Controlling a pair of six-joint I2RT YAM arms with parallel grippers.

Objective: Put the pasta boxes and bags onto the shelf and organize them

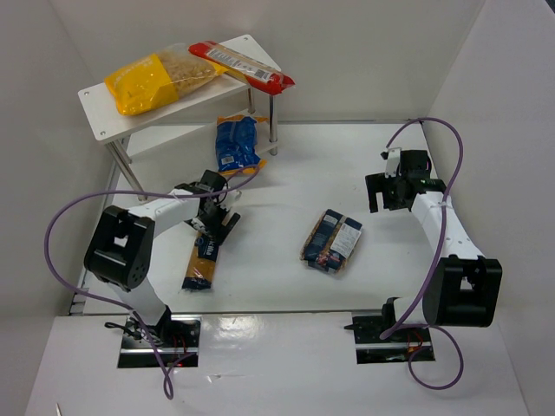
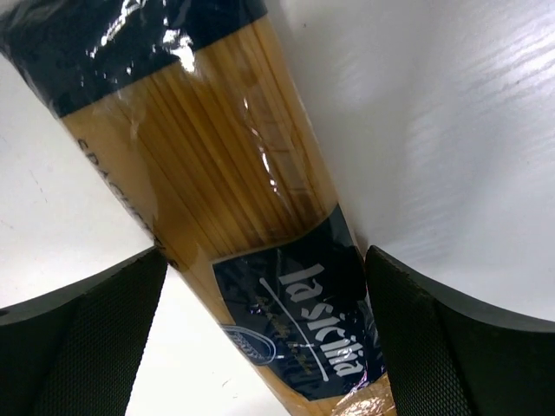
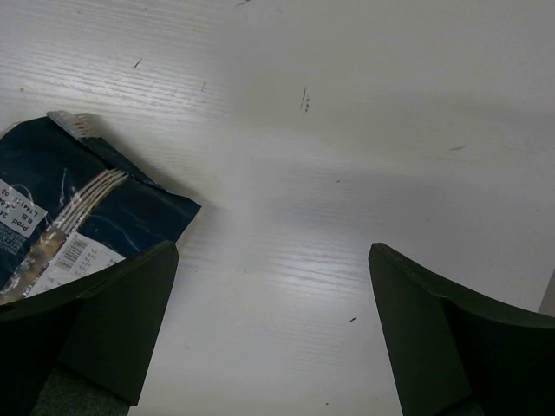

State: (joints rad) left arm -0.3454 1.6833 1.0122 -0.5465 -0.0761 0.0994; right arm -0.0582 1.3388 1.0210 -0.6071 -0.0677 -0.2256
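The long blue-and-orange spaghetti packet [image 1: 199, 258] [image 2: 217, 173] lies on the table at the front left. My left gripper [image 1: 213, 222] [image 2: 264, 260] is open and straddles its dark labelled end; the right finger [image 2: 451, 347] is close against the wrapper and the left one stands apart. On the white shelf's [image 1: 95, 108] top board rest the yellow-and-clear bag [image 1: 152, 80] and the long red packet [image 1: 243, 65]. The blue bag [image 1: 236, 143] lies by the shelf's right legs. The dark blue box [image 1: 333, 239] [image 3: 69, 208] lies mid-table. My right gripper [image 1: 388, 192] [image 3: 273, 251] hangs open over bare table to its right.
White walls close in the table at the back, left and right. The shelf's lower board [image 1: 165, 139] shows under the top one, on thin metal legs [image 1: 273, 126]. Purple cables loop from both arms.
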